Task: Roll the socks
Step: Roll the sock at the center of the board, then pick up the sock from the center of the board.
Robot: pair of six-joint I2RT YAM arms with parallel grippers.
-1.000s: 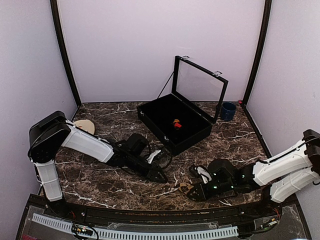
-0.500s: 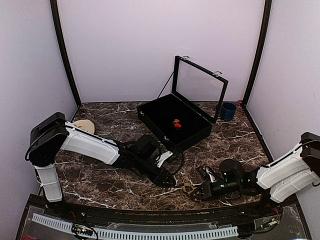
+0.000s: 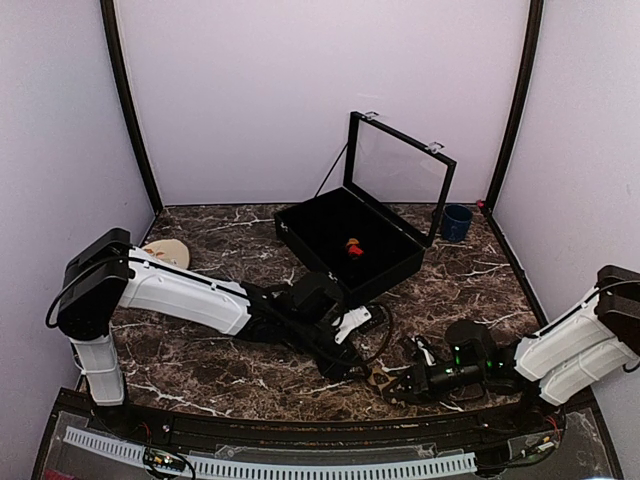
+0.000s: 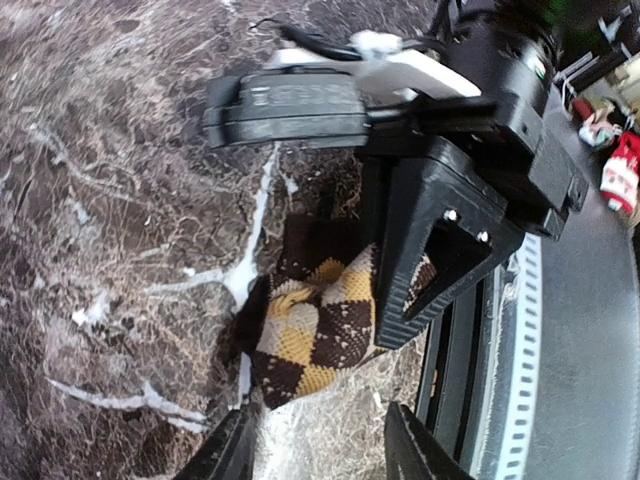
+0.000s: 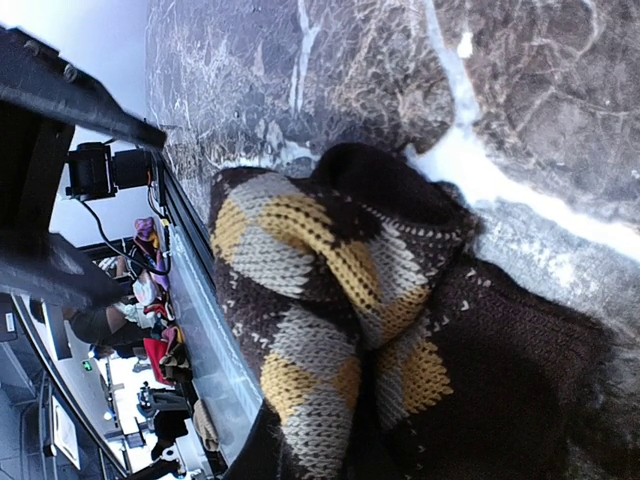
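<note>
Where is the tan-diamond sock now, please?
In the top view the sock lies right of centre at the front of the table, between the left gripper and right gripper.

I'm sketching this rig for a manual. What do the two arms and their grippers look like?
The left arm and right arm match: white shells on the long links, black joints and shoulders. The left gripper and right gripper are black with flat, wedge-shaped fingers. A black cable loops at the left wrist, and small green lights glow on the right wrist.
</note>
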